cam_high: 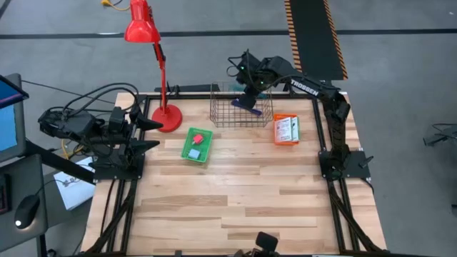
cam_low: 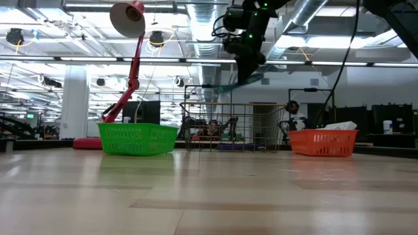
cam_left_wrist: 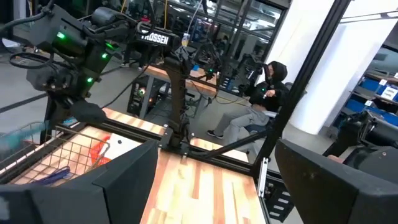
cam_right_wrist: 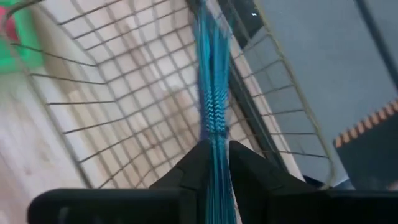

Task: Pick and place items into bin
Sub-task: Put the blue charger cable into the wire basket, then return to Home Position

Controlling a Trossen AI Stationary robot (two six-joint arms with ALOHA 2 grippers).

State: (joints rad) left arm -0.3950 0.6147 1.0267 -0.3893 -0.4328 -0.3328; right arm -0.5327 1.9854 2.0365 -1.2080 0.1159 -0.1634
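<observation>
A wire bin stands at the table's far side, with the slim dark-blue stick lying on its floor. My right gripper hovers over the bin, shut on the slim teal stick. A green basket holds the pink-red piece and the light-blue piece. An orange basket holds the white printed card packs. My left gripper waits open at the table's left edge. My right gripper pinches the teal stick between its two fingers, near its middle. The fingers come from above. The stick is lifted clear above the bin's rim and lies close to level, slightly slanted.
A red desk lamp stands on its round base left of the bin. The near half of the wooden table is bare. A person sits beyond the table's right side.
</observation>
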